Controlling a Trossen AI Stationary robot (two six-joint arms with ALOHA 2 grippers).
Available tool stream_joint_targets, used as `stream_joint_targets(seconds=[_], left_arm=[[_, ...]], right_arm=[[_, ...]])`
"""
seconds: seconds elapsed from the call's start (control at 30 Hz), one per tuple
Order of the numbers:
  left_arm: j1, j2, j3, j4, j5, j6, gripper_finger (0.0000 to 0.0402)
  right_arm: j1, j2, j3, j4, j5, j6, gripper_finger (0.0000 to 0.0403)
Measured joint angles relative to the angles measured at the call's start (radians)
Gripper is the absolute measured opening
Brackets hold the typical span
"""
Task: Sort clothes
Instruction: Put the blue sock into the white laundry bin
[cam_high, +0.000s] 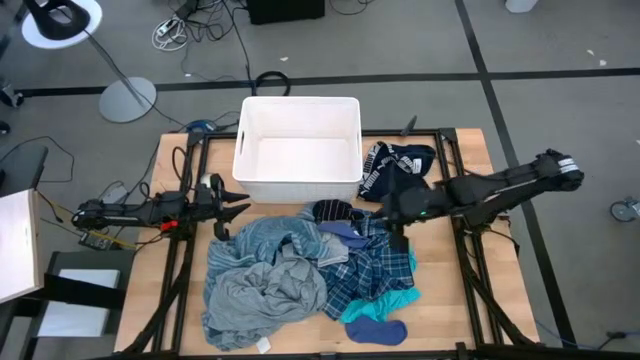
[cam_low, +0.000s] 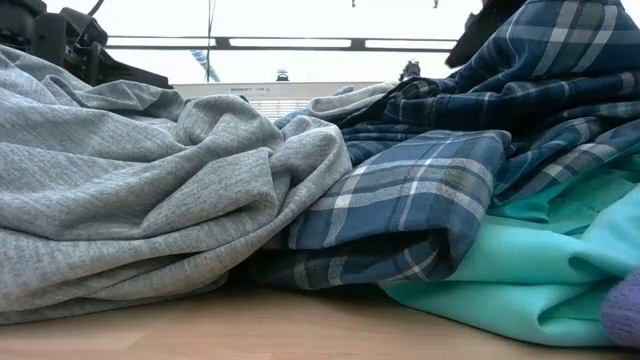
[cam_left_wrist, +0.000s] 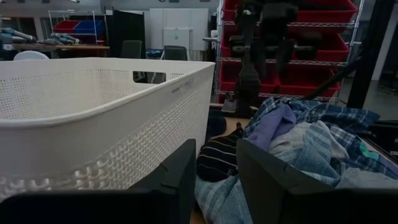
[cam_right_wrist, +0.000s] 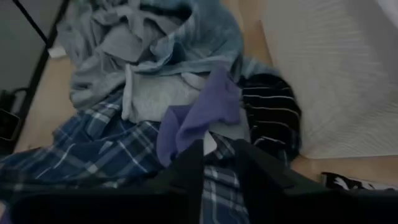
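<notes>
The high and low views show the blue sock (cam_high: 377, 331) beside turquoise garment (cam_high: 385, 305).

The bin (cam_high: 298, 148) sits upper centre on the desk (cam_high: 450, 300). The clothes pile (cam_high: 300, 275) lies below it, toward the lower frame. One garment (cam_high: 395, 165) lies just right of the bin.
</notes>
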Motion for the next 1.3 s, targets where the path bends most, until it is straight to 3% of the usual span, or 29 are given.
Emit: stream_joint_targets(seconds=[0.2, 0.43, 0.53, 0.7, 0.9, 1.13, 1.3], left_arm=[[0.0, 0.0, 0.0, 0.0, 0.0, 0.0, 0.0121], [0.0, 0.0, 0.0, 0.0, 0.0, 0.0, 0.0121], [0.0, 0.0, 0.0, 0.0, 0.0, 0.0, 0.0121], [0.0, 0.0, 0.0, 0.0, 0.0, 0.0, 0.0121], [0.0, 0.0, 0.0, 0.0, 0.0, 0.0, 0.0121], [0.0, 0.0, 0.0, 0.0, 0.0, 0.0, 0.0121], [0.0, 0.0, 0.0, 0.0, 0.0, 0.0, 0.0121]], right_arm=[[0.0, 0.16, 0.042, 0.025, -0.021, -0.066, 0.0152], [-0.001, 0.285, 0.047, 0.044, -0.034, -0.082, 0.0159], [-0.002, 0.315, 0.047, 0.065, -0.034, -0.087, 0.0135], [-0.006, 0.309, 0.047, 0.11, -0.034, -0.125, 0.002], [-0.015, 0.273, 0.109, 0.084, -0.029, -0.13, 0.0003], [-0.02, 0.272, 0.147, 0.091, -0.027, -0.042, 0.0024], [-0.042, 0.278, 0.114, 0.091, -0.026, 0.025, 0.0073]])
